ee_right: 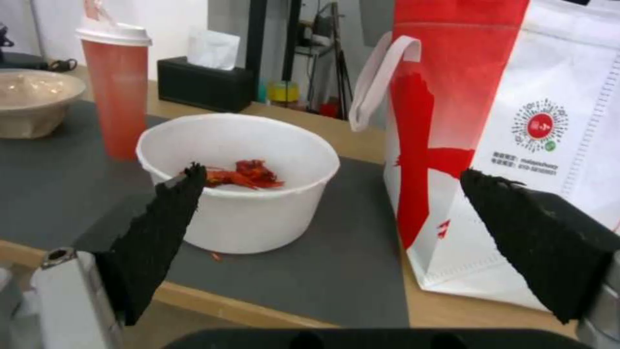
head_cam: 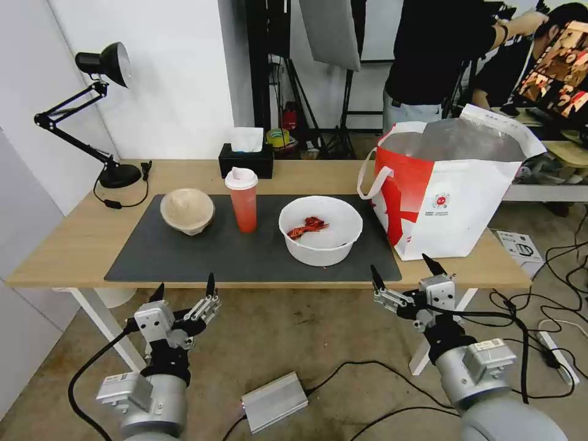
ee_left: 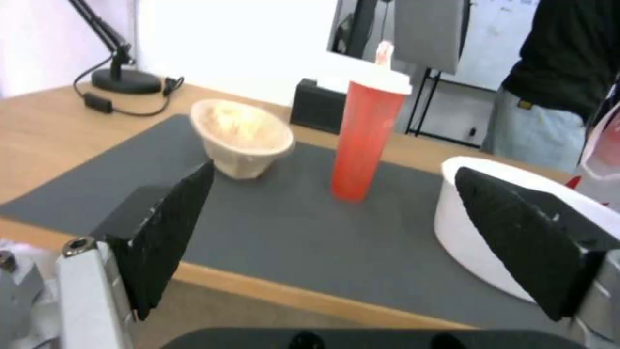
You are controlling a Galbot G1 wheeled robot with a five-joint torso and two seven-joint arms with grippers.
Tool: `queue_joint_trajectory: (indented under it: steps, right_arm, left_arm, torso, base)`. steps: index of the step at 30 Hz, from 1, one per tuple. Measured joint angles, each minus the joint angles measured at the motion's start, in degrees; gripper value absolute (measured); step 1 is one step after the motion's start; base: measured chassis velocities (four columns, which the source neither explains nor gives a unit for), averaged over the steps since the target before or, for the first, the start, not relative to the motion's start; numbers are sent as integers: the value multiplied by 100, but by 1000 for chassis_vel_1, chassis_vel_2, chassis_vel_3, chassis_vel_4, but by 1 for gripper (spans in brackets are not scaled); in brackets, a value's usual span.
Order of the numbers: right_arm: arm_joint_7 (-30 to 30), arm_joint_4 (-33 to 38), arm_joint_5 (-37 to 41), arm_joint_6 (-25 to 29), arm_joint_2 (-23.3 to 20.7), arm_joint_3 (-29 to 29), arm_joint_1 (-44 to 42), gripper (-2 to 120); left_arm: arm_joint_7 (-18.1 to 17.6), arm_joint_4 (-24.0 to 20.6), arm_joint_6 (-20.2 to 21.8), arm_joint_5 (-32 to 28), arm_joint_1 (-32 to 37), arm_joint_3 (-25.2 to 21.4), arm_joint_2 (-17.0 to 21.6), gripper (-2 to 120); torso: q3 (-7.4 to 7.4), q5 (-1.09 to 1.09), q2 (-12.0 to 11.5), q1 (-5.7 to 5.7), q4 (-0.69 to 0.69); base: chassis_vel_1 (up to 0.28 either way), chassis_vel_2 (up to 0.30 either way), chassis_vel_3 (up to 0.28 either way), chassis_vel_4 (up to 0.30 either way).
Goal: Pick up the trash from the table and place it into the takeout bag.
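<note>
On the table's (head_cam: 73, 245) dark grey mat stand a beige paper-pulp bowl (head_cam: 187, 209) (ee_left: 242, 135) (ee_right: 32, 99), a tall red cup with white lid (head_cam: 244, 199) (ee_left: 365, 138) (ee_right: 116, 92) and a wide white plastic bowl with red scraps (head_cam: 321, 229) (ee_right: 239, 174) (ee_left: 491, 242). The white-and-red takeout bag (head_cam: 450, 190) (ee_right: 517, 145) stands open at the table's right end. My left gripper (head_cam: 184, 288) (ee_left: 336, 213) hangs open before the front edge, short of the mat's left part. My right gripper (head_cam: 404, 269) (ee_right: 336, 213) is open in front of the bag and white bowl.
A black desk lamp (head_cam: 92, 110) stands at the back left and a black tissue box (head_cam: 246, 160) at the back centre. On the floor lie cables and a silver box (head_cam: 274, 401). A person stands behind the bag.
</note>
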Motion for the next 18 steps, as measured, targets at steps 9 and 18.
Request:
queue_joint_trajectory:
  steps: [9,18]
  right_arm:
    - [-107,-95,151,77,-211,-17,198,100]
    - [-280,-287,365,168,-606,-73,571,100]
  left_arm:
    - [80,-30,-99,98,-11,-178,21,100]
    - [157,70,-258,260,20,-211,15,100]
  torso:
    - [0,0,0,0,0]
    - [0,0,0,0,0]
  base:
    - [0,0,0,0]
    - [0,0,0,0]
